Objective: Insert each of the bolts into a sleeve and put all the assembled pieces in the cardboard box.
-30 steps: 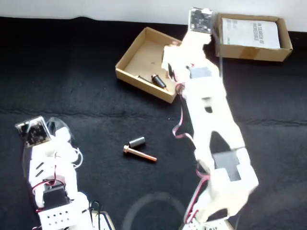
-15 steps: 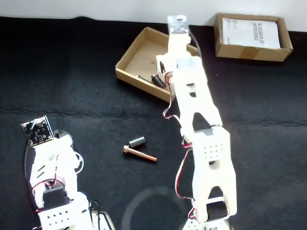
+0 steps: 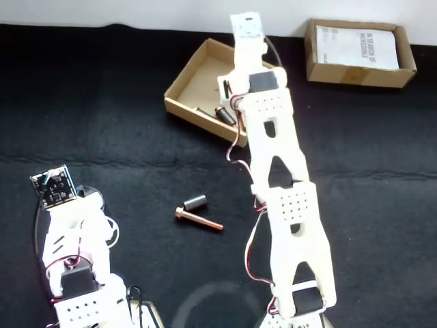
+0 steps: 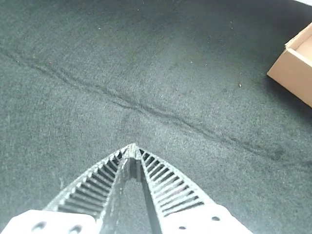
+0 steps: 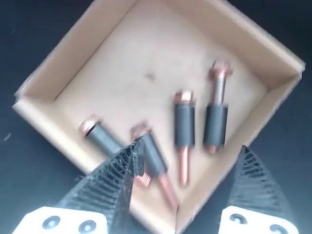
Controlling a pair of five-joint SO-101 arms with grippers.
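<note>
A loose copper bolt (image 3: 199, 220) lies mid-table with a dark sleeve (image 3: 195, 202) just behind it. The cardboard box (image 3: 186, 89) stands at the back; in the right wrist view the box (image 5: 73, 63) holds several assembled bolt-and-sleeve pieces (image 5: 215, 117). My right gripper (image 5: 187, 156) hangs open above the box's near wall, nothing between its fingers (image 5: 119, 168). The right arm (image 3: 273, 137) stretches over the box's right side. My left gripper (image 4: 132, 148) is shut and empty over bare black cloth at the table's front left, its arm (image 3: 68, 239) well left of the bolt.
A second cardboard box (image 3: 358, 51) with a printed sheet inside sits at the back right. A black cloth (image 3: 123, 157) with a crease across it covers the table. A corner of the task's box (image 4: 295, 66) shows in the left wrist view.
The right arm has swung left from near the back-right box to over the task's box. The left arm shifted slightly at first, then held still.
</note>
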